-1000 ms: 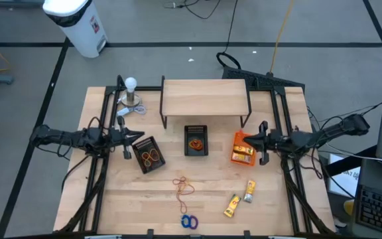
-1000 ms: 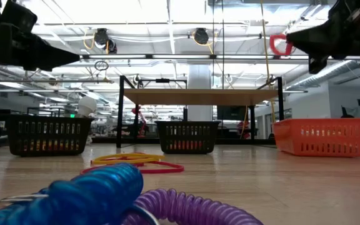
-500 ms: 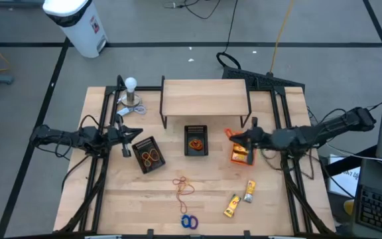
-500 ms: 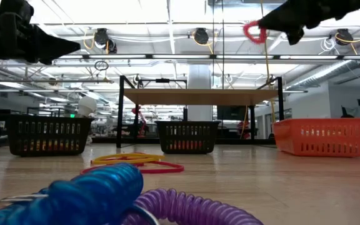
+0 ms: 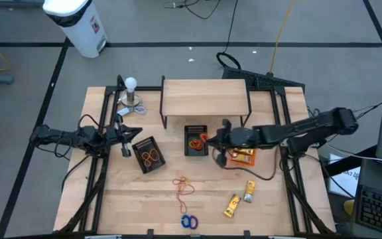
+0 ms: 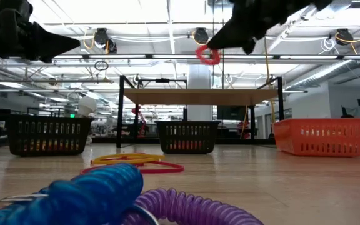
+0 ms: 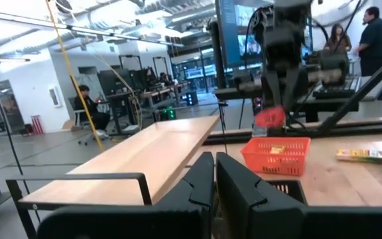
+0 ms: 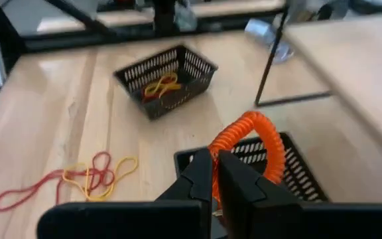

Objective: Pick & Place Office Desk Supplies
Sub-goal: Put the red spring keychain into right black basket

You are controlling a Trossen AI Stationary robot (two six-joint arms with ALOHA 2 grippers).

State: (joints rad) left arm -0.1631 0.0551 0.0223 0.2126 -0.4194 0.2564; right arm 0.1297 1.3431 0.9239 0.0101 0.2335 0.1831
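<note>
Light wooden table (image 5: pixel 111 199). Resting on it: small wooden shelf (image 5: pixel 205 97) at the rear; white bulb (image 5: pixel 131 91) at the rear left; two black mesh bins (image 5: pixel 149 154) (image 5: pixel 195 140) mid-table; orange bin (image 5: pixel 243 155) to the right; loose rubber bands (image 5: pixel 184 186), blue rings (image 5: pixel 189 222) and yellow packets (image 5: pixel 231 205) (image 5: pixel 249 191) toward the front.

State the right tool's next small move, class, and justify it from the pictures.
Probably lower and release. The right tool is shut on an orange coil ring and hangs over the right edge of the middle black mesh bin, which already holds orange items.
</note>
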